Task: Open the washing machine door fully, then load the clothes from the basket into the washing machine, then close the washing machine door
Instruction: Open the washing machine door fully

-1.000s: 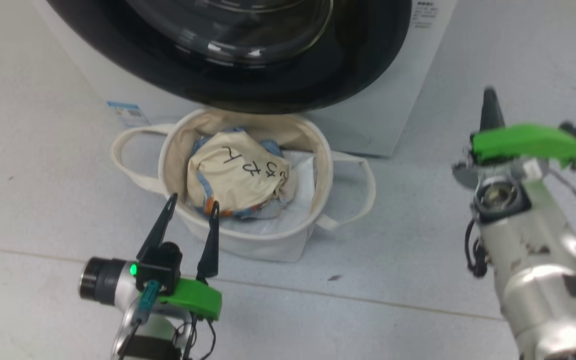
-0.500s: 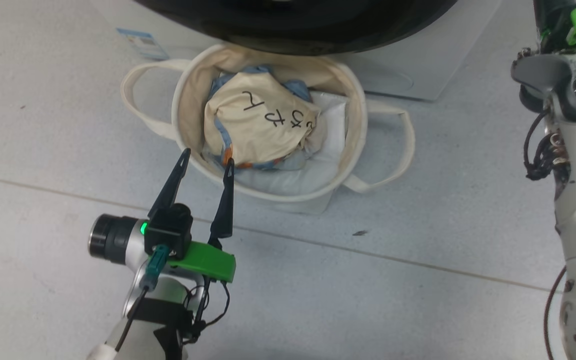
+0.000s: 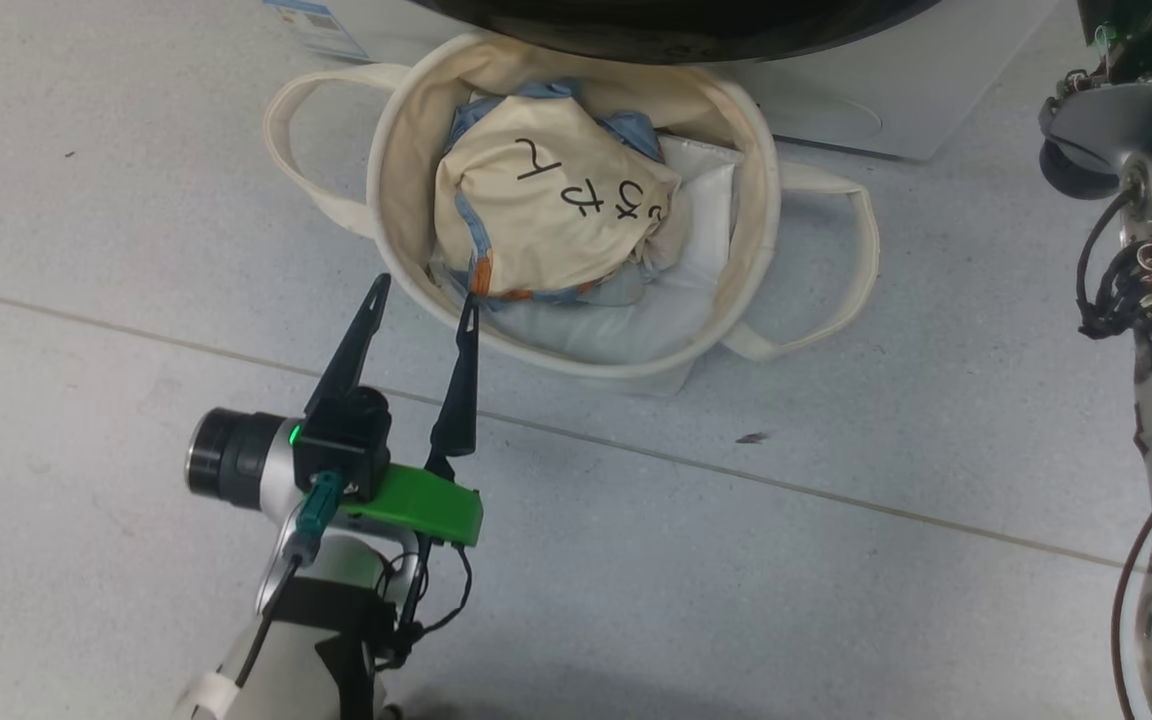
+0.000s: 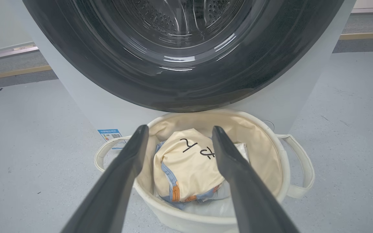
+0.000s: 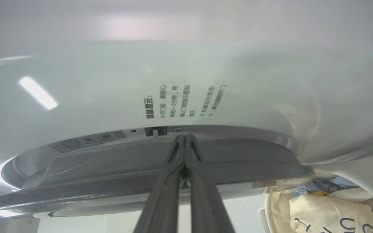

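Head view: the left claw [image 3: 426, 290] hovered with its fingers spread wide and empty at the near rim of the basket [image 3: 398, 170]. The basket stood on the floor [image 3: 836, 600] in the upper centre of the frame, just under the washing machine door [image 3: 676, 30]. The clothes [image 3: 551, 215] lay bundled inside it, cream cloth with black marks on top and blue folds beneath. In the right wrist view the right claw [image 5: 185, 137] was closed tight on nothing, its tips at the door's edge near the white front of the washing machine [image 5: 186, 64]. Whether the door stood ajar could not be told. The bundle looked soft and light, likely to sag and trail once lifted, so a deep pinch through the gathered folds at its crown appeared the surest hold. A shallow grip risked shedding a layer, and the basket's limp sides could snag and ride up. The door, stiff and glossy, seemed best worked from its rim.
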